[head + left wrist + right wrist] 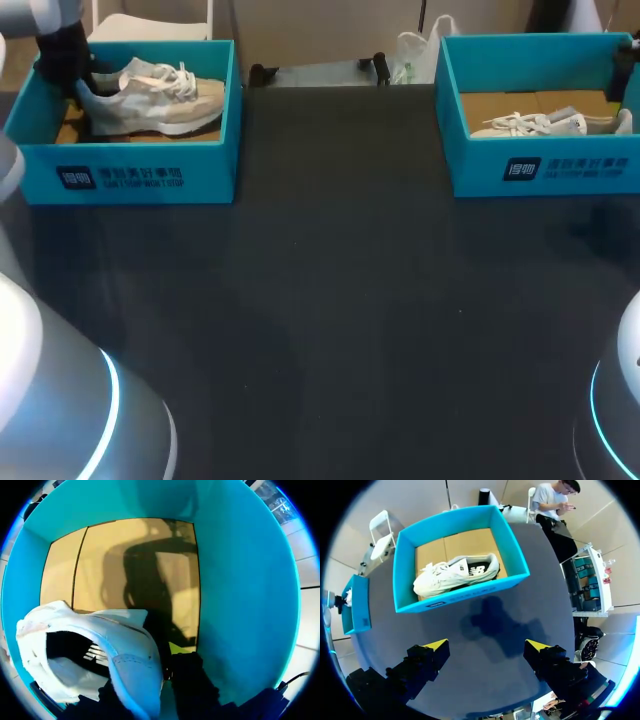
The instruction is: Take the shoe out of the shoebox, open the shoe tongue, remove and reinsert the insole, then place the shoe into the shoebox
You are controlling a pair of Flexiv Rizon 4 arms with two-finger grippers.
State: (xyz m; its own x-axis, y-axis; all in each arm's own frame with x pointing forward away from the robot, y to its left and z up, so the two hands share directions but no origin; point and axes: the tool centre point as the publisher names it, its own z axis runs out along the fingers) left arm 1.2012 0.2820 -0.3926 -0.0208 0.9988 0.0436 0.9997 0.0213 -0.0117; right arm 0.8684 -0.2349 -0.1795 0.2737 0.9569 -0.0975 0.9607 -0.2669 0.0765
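My left gripper (150,677) is down inside the left shoebox (130,170), at its left end. As far as I can judge it is clamped on the heel collar of the left shoe (150,100), with one finger outside the heel and the other mostly hidden inside the opening. The shoe lies along the box with its toe toward the box's right wall. I cannot tell whether the sole has left the cardboard floor.

The worry is the hold itself. It pinches only a thin, soft heel edge, so on a lift the toe would likely sag and swing. A sagging toe could catch the right wall or the rim and drag the light box along, or peel the collar out of the fingers. The teal wall also stands just beside the outer finger, so a sideways drift would likely bump it.

Straight up out of the box is the safe way. The table (340,300) on the box's near side is broad, dark and open, good ground for working the tongue and insole. The right shoebox (465,596), with the right shoe (455,572) in it, sits well apart to the right. My right gripper (487,645) hangs above the table on that side, fingers spread wide and holding nothing.
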